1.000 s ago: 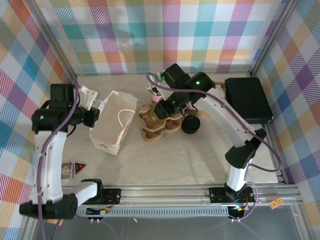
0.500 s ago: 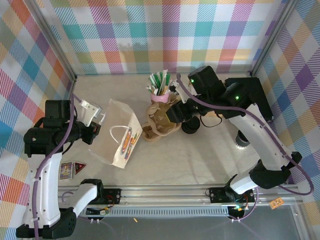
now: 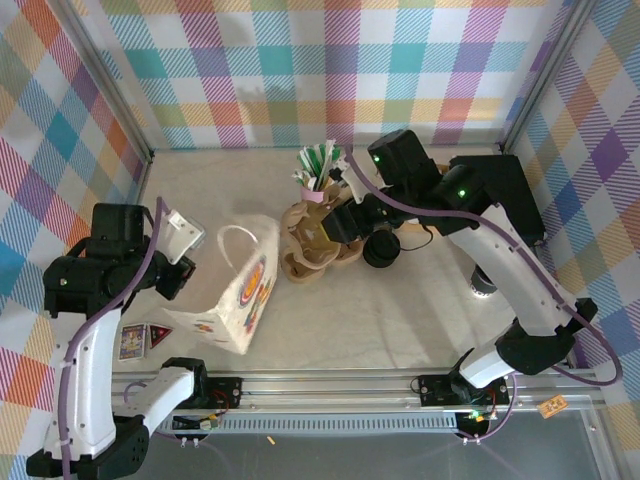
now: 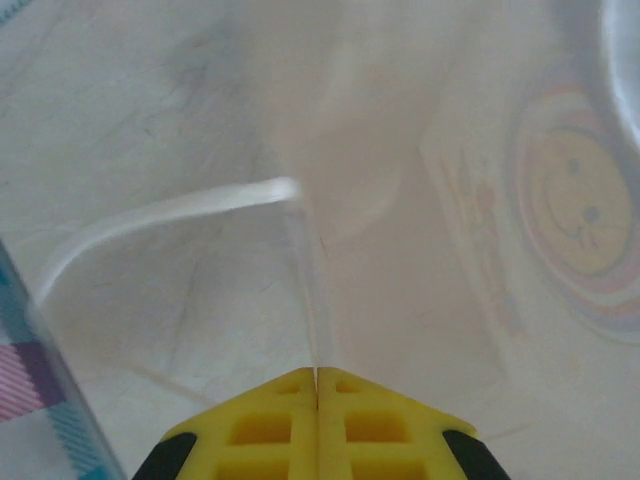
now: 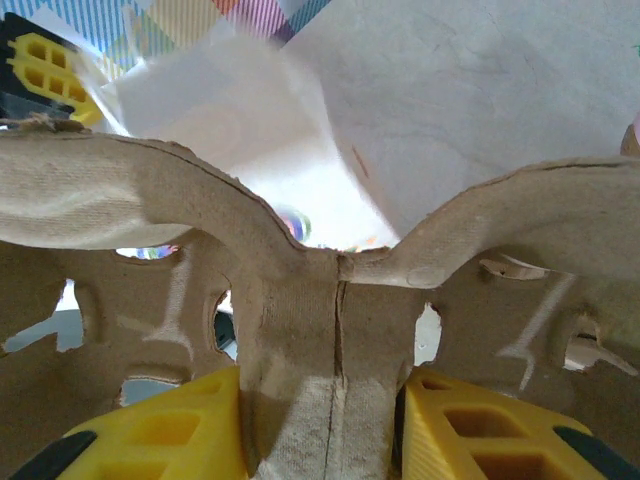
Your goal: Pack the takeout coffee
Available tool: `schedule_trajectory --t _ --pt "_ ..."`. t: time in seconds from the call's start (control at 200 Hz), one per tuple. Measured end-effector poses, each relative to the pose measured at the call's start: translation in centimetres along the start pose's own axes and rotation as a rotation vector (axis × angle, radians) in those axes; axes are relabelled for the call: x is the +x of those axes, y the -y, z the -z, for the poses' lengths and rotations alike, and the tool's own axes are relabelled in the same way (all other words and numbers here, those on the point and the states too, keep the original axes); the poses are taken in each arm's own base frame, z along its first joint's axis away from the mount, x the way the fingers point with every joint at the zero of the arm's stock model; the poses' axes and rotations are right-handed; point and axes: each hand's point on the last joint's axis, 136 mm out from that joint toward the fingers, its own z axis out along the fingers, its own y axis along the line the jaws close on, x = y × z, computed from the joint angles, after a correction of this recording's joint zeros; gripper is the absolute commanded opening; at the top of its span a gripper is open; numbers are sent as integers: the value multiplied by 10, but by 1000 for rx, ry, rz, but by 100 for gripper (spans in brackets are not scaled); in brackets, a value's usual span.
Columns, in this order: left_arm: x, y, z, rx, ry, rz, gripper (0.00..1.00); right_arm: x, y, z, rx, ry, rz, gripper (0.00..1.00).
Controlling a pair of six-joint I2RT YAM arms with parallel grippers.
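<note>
The takeout coffee point(image 3: 381, 248), seen as a black disc, stands on the table just right of a brown cardboard cup carrier point(image 3: 310, 242). My right gripper point(image 3: 345, 222) is shut on the carrier's centre rib point(image 5: 335, 330), with a yellow finger point(image 5: 170, 430) on each side of it. My left gripper point(image 3: 192, 252) is shut on the thin top edge of a white paper bag point(image 3: 238, 295). In the left wrist view the yellow fingertips point(image 4: 317, 372) pinch that edge, with the bag's handle point(image 4: 170, 210) and smiley print point(image 4: 580, 215) beyond them.
A pink cup of green and white stirrers point(image 3: 318, 172) stands behind the carrier. A black box point(image 3: 505, 200) sits at the back right, a small dark cylinder point(image 3: 483, 283) under the right arm, and cards point(image 3: 138, 340) at the near left. Plaid walls enclose the table.
The left gripper has drawn the bag toward the near left, tipping it so its printed side shows. The right gripper has risen with the carrier.
</note>
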Motion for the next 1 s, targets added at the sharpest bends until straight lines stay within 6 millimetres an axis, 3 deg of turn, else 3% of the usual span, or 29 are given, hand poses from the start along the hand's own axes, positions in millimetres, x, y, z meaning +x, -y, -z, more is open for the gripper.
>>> schedule_trajectory --t 0.235,0.505,1.0 --pt "-2 -1 7 -8 -2 -25 0 3 2 -8 -6 -10 -4 39" --pt "-28 -1 -7 63 62 -32 0 9 4 -13 -13 -21 -8 39" --pt "-23 9 -12 90 88 -86 0 -18 -30 -6 -188 65 48 39"
